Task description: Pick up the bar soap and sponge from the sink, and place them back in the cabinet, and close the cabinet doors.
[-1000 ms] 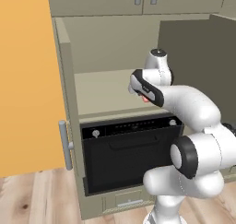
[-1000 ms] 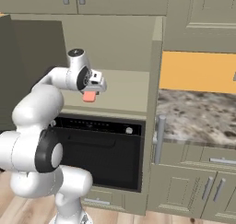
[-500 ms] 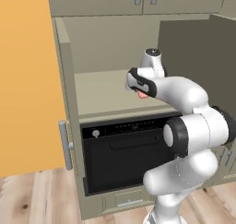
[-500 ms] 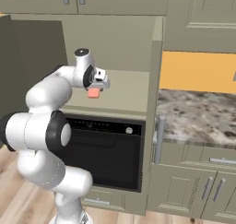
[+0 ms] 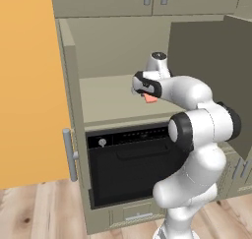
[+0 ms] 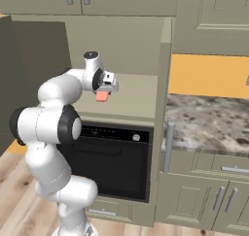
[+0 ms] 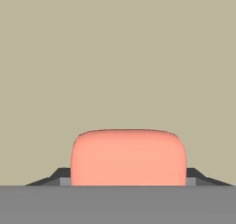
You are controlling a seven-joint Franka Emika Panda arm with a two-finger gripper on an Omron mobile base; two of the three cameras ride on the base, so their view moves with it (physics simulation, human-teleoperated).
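Note:
My gripper [image 5: 146,94] is shut on the salmon-pink bar soap [image 5: 150,99], which hangs just above the beige shelf [image 5: 106,103] of the open cabinet. From the right side the gripper [image 6: 104,90] and bar soap [image 6: 101,96] hover over the shelf's front part. In the hand view the bar soap [image 7: 128,156] sits between the two dark fingertips [image 7: 60,176], with plain shelf surface behind it. Both cabinet doors stand open: the right door [image 5: 206,85] and the left door [image 6: 29,65] show their dark inner faces. The sponge and the sink are out of view.
A black-fronted oven [image 5: 130,164] sits right under the shelf. A speckled stone counter [image 6: 209,126] lies to the right of the cabinet, with short doors [image 6: 219,201] below. Steel bar handles [image 5: 72,154] [image 6: 168,147] stick out at the door edges. Orange wall flanks the cabinet.
The arm has reached forward and carried the bar soap a little further in over the shelf. Its elbow has swung round. The grip on the soap is unchanged.

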